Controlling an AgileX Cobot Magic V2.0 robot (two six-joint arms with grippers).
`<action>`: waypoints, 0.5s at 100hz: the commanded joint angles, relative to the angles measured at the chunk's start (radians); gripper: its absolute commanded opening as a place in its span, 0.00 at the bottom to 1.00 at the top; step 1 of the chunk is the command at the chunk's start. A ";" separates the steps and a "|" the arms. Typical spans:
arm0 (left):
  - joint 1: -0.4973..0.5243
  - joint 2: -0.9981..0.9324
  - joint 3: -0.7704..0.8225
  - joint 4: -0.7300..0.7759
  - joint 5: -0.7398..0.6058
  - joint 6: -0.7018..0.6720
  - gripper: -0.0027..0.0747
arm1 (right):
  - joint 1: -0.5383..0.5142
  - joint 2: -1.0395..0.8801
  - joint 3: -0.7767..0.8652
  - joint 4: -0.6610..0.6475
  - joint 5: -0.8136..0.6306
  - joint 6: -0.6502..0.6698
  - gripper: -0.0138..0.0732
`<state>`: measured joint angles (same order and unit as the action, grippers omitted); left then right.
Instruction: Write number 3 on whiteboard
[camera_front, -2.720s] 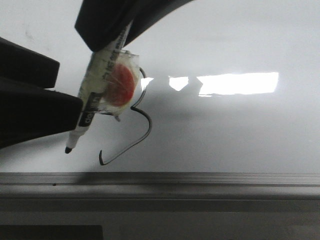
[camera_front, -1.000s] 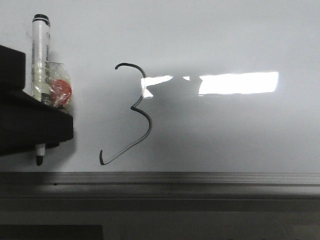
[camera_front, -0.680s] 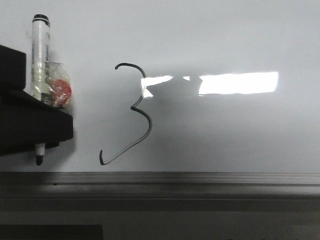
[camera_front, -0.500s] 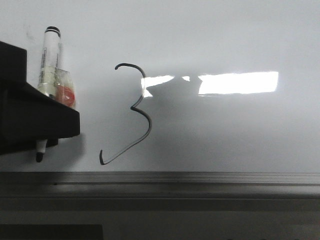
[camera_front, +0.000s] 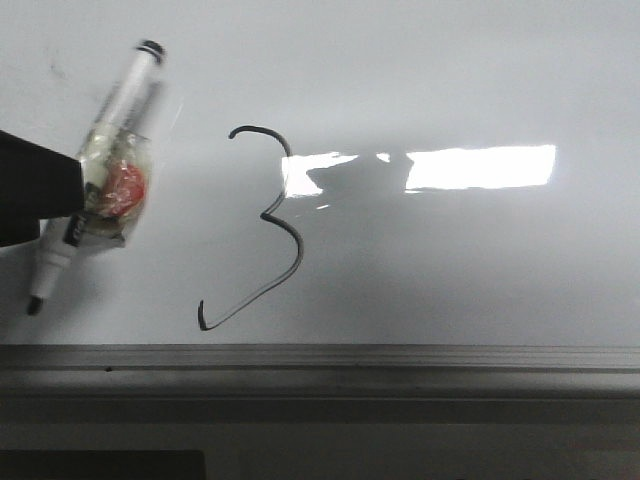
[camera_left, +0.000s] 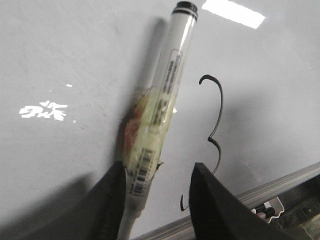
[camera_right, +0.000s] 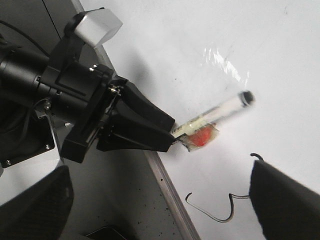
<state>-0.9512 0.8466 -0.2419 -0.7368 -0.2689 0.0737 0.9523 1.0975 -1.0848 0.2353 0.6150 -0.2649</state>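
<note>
Since half a second ago our marker (camera_front: 95, 215) has tilted, and its cap now leans to the right. From the front, the 3 (camera_front: 262, 228) stands on the whiteboard (camera_front: 450, 280), beside the marker. From our left wrist, the left gripper (camera_left: 155, 200) is spread and the marker lies against one finger (camera_left: 107, 207). From our right wrist, the right gripper (camera_right: 160, 200) is wide, empty, above the 3.

A grey metal rail (camera_front: 400, 358) runs across the front view. Above the rail, a bright rectangle of reflected light (camera_front: 480, 166) glares. Below the rail lies a dull grey strip (camera_front: 400, 440), with a dark patch (camera_front: 100, 465) at its left end. Beside the rail, the right wrist view shows a grey speckled surface (camera_right: 125, 200).
</note>
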 joint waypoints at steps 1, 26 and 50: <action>0.000 -0.045 -0.007 -0.005 -0.053 0.009 0.40 | -0.007 -0.027 -0.033 0.008 -0.062 -0.007 0.90; 0.000 -0.097 0.033 -0.007 -0.046 0.021 0.40 | -0.007 -0.030 -0.033 0.008 -0.045 0.011 0.90; 0.000 -0.203 0.037 -0.004 -0.040 0.096 0.34 | -0.007 -0.071 -0.024 0.008 -0.038 0.022 0.65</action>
<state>-0.9512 0.6847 -0.1806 -0.7502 -0.2589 0.1377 0.9523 1.0688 -1.0848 0.2353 0.6373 -0.2487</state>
